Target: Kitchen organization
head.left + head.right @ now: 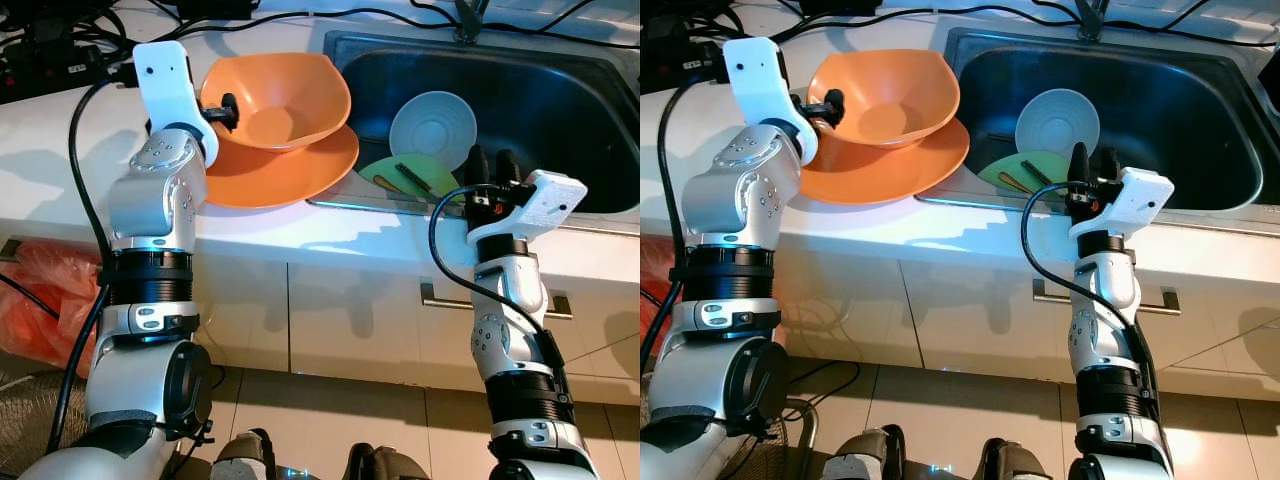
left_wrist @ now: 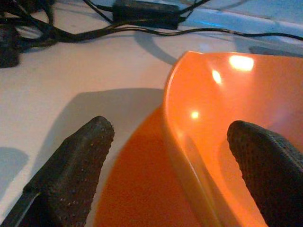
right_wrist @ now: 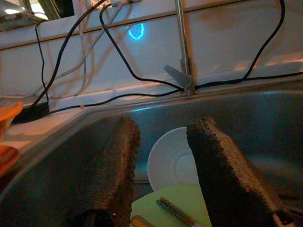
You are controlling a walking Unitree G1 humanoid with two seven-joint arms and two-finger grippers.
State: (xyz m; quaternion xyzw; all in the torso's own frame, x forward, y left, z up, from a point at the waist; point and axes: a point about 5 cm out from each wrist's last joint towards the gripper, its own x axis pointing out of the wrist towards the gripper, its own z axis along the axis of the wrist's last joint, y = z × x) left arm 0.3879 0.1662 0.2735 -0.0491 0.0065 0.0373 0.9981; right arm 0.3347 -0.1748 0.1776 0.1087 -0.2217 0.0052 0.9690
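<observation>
Left end effector straddles (fingers apart) orange bowl's rim.

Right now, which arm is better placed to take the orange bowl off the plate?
The left. Its pincer is open astride the orange bowl's rim, one finger inside. The right pincer hovers open at the sink edge, apart from the bowl.

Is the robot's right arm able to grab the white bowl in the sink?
Probably yes. The right gripper hangs open at the sink's front edge, pointing at the white bowl. Nothing stands between them; the green plate with chopsticks lies lower, beside the bowl.
</observation>
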